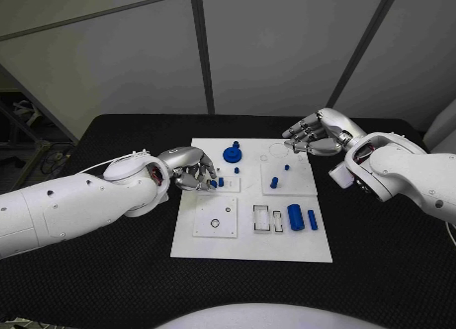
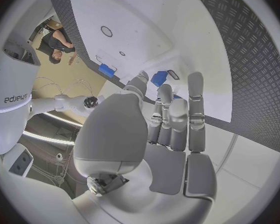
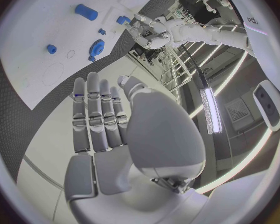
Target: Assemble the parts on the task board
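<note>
- Left hand (image 1: 191, 171) sits over the left edge of the task board (image 1: 249, 243), fingers curled down toward two small blue parts (image 1: 217, 182) on a raised white block; whether it grips one, I cannot tell
- From the left wrist view, its fingers (image 2: 177, 119) lie close together and point at a blue part (image 2: 159, 77) on the board
- Right hand (image 1: 315, 134) hangs over the board's far right corner, fingers loosely bent and apart, nothing in them
- Blue gear (image 1: 232, 153) stands near the far edge, mid-board
- Two blue pegs (image 1: 279, 175) stand on the right-hand white block
- Large blue cylinder (image 1: 295, 216) and a slimmer one (image 1: 312, 219) lie side by side nearer the robot, right of the rectangular slots (image 1: 268, 219)
</note>
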Robot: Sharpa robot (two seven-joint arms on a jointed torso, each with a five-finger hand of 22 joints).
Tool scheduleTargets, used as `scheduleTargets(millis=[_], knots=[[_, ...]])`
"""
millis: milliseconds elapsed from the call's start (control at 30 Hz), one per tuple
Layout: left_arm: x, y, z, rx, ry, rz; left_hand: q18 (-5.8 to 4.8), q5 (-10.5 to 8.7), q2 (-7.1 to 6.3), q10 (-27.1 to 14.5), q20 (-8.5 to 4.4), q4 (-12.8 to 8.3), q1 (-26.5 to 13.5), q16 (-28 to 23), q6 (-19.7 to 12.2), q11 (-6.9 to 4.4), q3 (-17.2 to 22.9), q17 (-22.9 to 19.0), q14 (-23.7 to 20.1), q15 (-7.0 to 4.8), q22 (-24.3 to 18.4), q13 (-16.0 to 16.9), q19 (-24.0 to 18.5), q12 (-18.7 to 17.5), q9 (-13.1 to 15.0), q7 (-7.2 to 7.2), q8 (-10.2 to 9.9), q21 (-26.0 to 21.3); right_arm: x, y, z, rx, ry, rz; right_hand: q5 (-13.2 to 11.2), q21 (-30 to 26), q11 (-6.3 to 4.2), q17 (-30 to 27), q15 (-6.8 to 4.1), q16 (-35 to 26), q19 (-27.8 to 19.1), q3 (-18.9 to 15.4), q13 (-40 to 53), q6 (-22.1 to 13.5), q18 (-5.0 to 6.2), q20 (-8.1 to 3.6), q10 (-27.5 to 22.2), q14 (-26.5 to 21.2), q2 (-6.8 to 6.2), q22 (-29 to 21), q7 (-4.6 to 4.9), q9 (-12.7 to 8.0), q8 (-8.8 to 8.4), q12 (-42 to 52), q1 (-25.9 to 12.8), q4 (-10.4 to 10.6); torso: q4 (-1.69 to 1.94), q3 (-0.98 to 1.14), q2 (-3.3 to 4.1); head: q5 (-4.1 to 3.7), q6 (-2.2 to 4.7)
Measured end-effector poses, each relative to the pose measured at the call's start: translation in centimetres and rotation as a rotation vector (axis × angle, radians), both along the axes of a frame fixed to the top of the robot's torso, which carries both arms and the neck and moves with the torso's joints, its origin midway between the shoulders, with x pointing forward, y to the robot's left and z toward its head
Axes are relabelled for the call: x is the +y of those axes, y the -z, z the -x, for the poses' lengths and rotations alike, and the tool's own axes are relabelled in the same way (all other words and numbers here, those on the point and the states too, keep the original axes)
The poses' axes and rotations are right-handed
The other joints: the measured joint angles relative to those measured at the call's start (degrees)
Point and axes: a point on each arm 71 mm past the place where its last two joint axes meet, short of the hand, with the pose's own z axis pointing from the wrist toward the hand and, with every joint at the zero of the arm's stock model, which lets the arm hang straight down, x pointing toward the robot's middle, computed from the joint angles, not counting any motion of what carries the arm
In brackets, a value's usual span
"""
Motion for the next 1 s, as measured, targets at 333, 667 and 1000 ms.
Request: scheduleTargets(millis=[333, 667, 1000], knots=[[-0.26, -0.02, -0.24, 0.006, 0.0, -0.001, 0.0, 0.19, 3.12, 0.3, -0.31, 0.6, 3.2, 0.9, 0.7, -0.13, 1.5, 1.0, 0.8, -0.38, 0.7, -0.8, 0.7, 0.0, -0.2, -0.56, 0.3, 0.0, 0.1, 0.01, -0.01, 0.0, -0.002, 0.0, 0.0, 0.0, 0.0, 0.0, 0.0, 0.0, 0.0, 0.0, 0.0, 0.0, 0.0, 0.0, 0.0, 0.0, 0.0, 0.0, 0.0, 0.0, 0.0, 0.0, 0.0, 0.0, -0.04, 0.0, 0.04, -0.03, -0.09], [-0.54, 0.2, -0.37, 0.027, 0.008, -0.014, 0.0, 0.19, 3.23, 0.5, -0.51, 0.4, 4.5, 1.1, 1.0, -0.32, 1.9, 1.3, 1.0, -0.59, 1.1, -1.1, 0.9, 0.0, -0.2, -0.46, 0.3, 0.2, 0.1, 0.01, -0.01, 0.001, -0.001, 0.0, 0.0, 0.0, 0.0, 0.0, 0.0, 0.0, 0.0, 0.0, 0.0, 0.0, 0.0, 0.0, 0.0, 0.0, 0.0, 0.0, 0.0, 0.0, 0.0, 0.0, 0.0, 0.0, -0.07, -0.01, 0.07, -0.04, -0.25], [-0.62, 0.31, -0.34, 0.043, 0.014, -0.023, 0.0, 0.18, 3.23, 0.5, -0.53, 0.7, 4.5, 1.6, 1.2, -0.33, 2.2, 2.0, 1.4, -0.61, 1.8, -1.2, 1.3, 0.0, -0.2, -0.66, 0.5, 1.0, 0.17, 0.01, -0.01, 0.001, -0.003, 0.0, 0.0, 0.0, 0.0, 0.0, 0.0, 0.0, 0.0, 0.0, 0.0, 0.0, 0.0, 0.0, 0.0, 0.0, 0.0, 0.0, 0.0, 0.0, 0.0, 0.0, 0.0, 0.0, -0.01, -0.03, 0.01, -0.05, -0.27]])
